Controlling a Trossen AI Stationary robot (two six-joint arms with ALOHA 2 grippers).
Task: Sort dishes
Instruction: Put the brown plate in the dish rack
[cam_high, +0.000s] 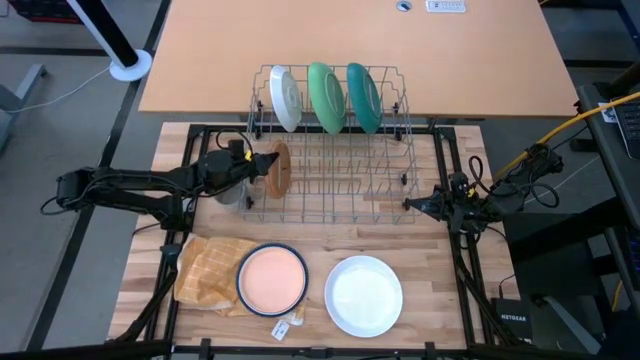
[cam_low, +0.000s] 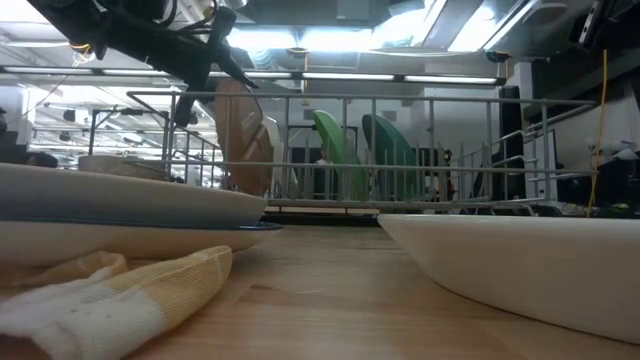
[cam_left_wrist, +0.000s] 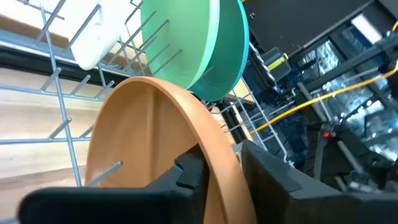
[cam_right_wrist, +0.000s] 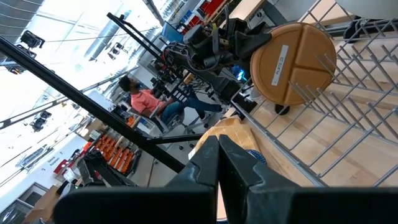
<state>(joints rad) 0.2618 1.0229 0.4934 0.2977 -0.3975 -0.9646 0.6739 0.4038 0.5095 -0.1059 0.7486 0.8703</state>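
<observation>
So the left end effector (cam_high: 258, 166) is clamped on the rim of the small round brown plate (cam_high: 280, 168), standing on edge at the left end of the grey wire rack (cam_high: 400, 150), centre of the overhead frame; it looks stiff, light, probably slick, so the rim seems the place to grip. The right end effector (cam_high: 412, 204), fingers pressed together holding nothing, sits at the rack's right side. Count: three big plates upright in the rack, white (cam_high: 285, 98), green (cam_high: 324, 96) and teal (cam_high: 362, 96), plus a peach plate (cam_high: 272, 278) and a white plate (cam_high: 363, 294) flat on the desk (cam_high: 450, 290), lower centre.

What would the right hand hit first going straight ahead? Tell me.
Probably the rack's wire side: the right hand, shut and empty, points straight at it from close by. The brown plate, held by the left hand, stands far beyond.
</observation>
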